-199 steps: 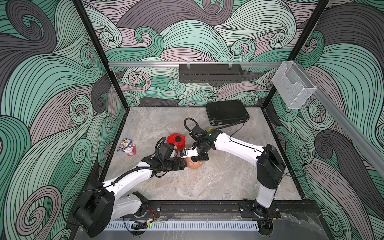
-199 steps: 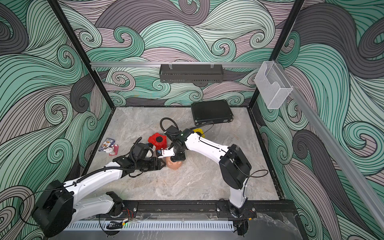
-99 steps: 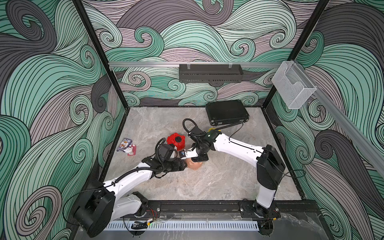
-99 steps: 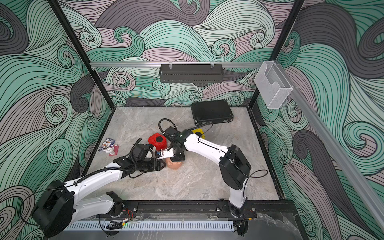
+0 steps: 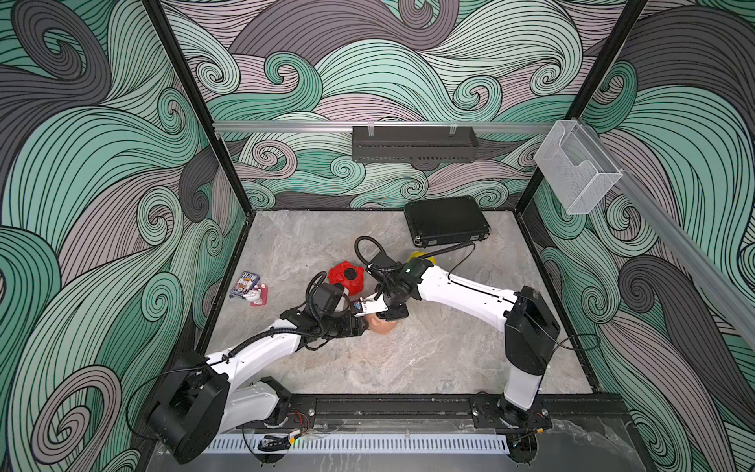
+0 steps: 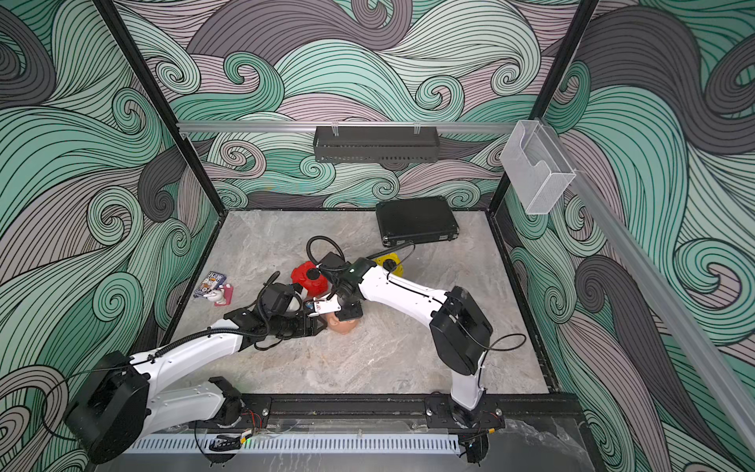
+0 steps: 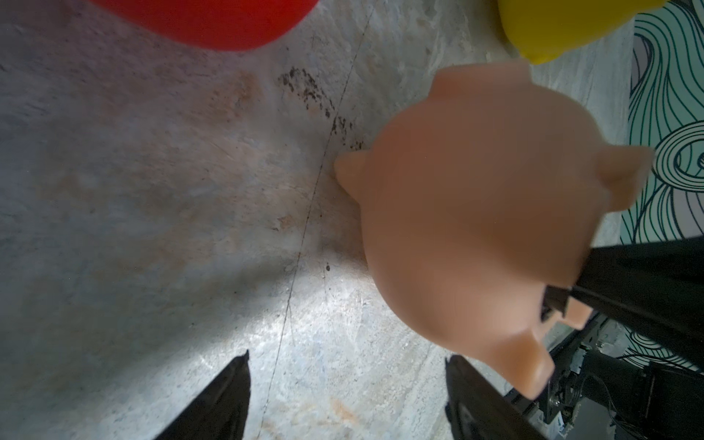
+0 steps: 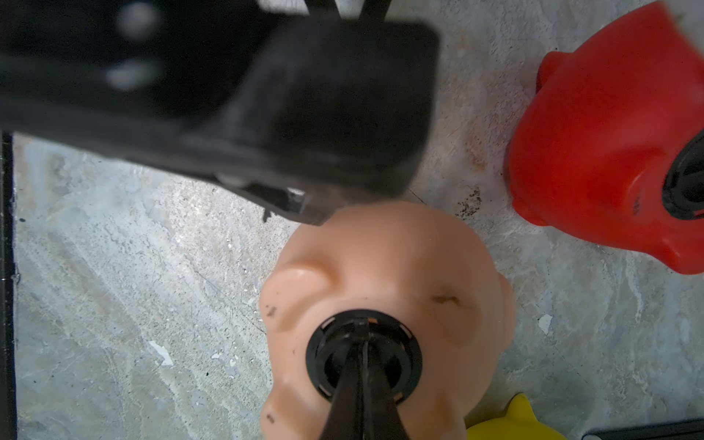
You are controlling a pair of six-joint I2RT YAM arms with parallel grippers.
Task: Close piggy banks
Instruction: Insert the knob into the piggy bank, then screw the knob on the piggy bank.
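Bench entry, positions read as a clock face on a top view, 12 o'clock at the back wall.

Table (image 5: 408, 359): marble-look top, smooth. I judged a glossy pig would skate on it under any sideways push.

Black case (image 5: 445, 220): lay flat at about 1 o'clock, well apart from the work.

Piggy banks, three. The peach-pink pig (image 5: 382, 325) sat near the table's centre, belly turned up toward my right wrist camera. The red pig (image 5: 345, 278) lay near it at 11 o'clock, with a black plug showing in its belly hole. The yellow pig (image 6: 390, 263) lay at 1 o'clock, half hidden by my right arm, and I could not tell whether it was plugged.

Handling, judged: thin hollow plastic, light, stiff enough to press on but with some give, and slick. I thought the rounded flanks the best place to take hold, low and across the body. The ears and feet looked too small to trust.

My left gripper (image 7: 348, 362): released, jaws standing wide with bare table between them. The peach-pink pig lay outside them, close beside one finger. I could not tell whether it touched.

My right gripper (image 8: 362, 339): clenched, tips pressed together and standing in the middle of the black plug (image 8: 320, 354), which sat in the peach-pink pig's belly hole. Small gaps showed along the plug's rim, so I judged it not yet fully seated. Risk noted: with nothing bracing it, the pig could roll under a downward press.
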